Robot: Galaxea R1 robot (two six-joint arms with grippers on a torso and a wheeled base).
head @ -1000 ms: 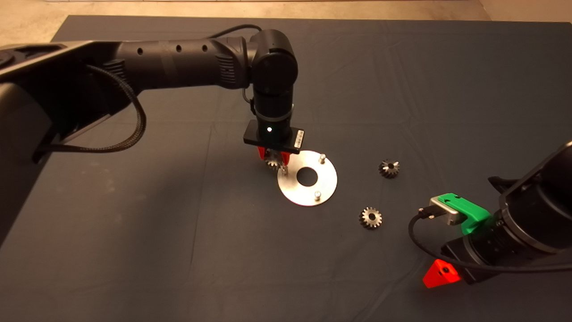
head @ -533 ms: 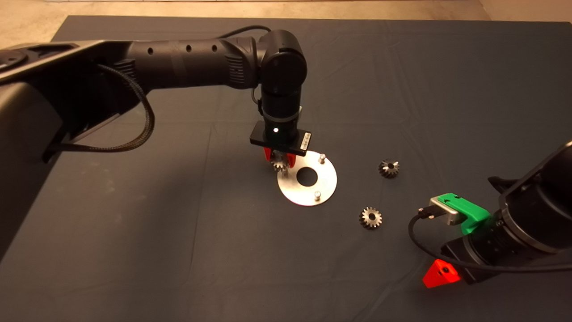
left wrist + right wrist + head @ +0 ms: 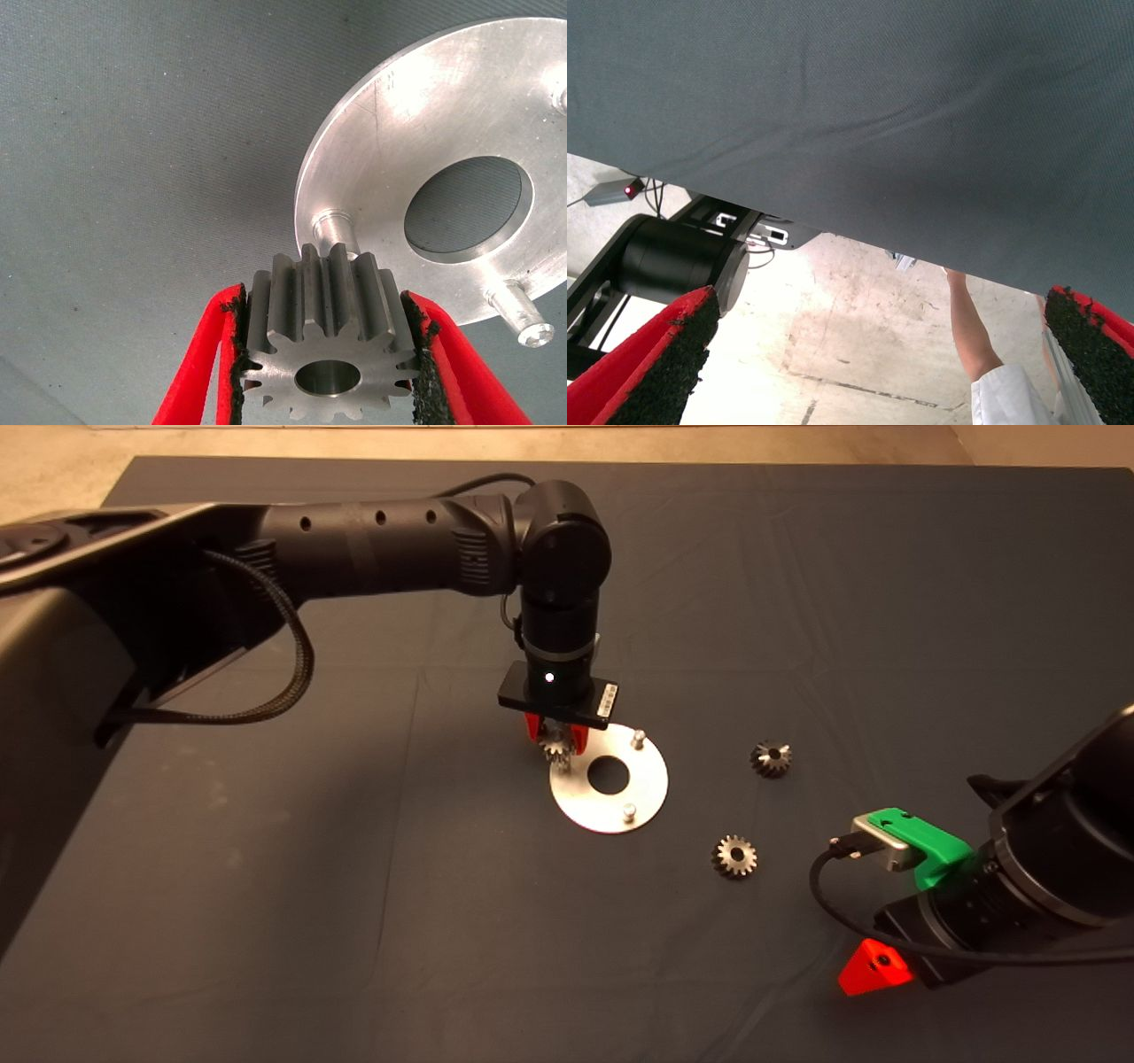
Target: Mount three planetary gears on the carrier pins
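Note:
My left gripper (image 3: 556,735) is shut on one planetary gear (image 3: 556,747), held flat over the left rim of the shiny disc (image 3: 653,784). In the left wrist view the gear (image 3: 328,341) sits between the red fingers (image 3: 199,354), just above and slightly short of the nearest carrier pin (image 3: 333,227). A second pin (image 3: 523,316) stands bare past the central hole. Two pins (image 3: 636,737) (image 3: 628,811) show in the head view; the third is hidden by the gear. Two loose gears (image 3: 772,759) (image 3: 733,856) lie on the mat right of the disc.
My right gripper (image 3: 877,354) waits open at the mat's lower right edge (image 3: 873,967). Its wrist view shows the mat's edge, the floor beyond, a black machine base (image 3: 673,261) and a person's arm (image 3: 970,328).
The left gripper has carried the gear a little to the right, from beside the disc's left rim to over the left pin. The right arm has not moved.

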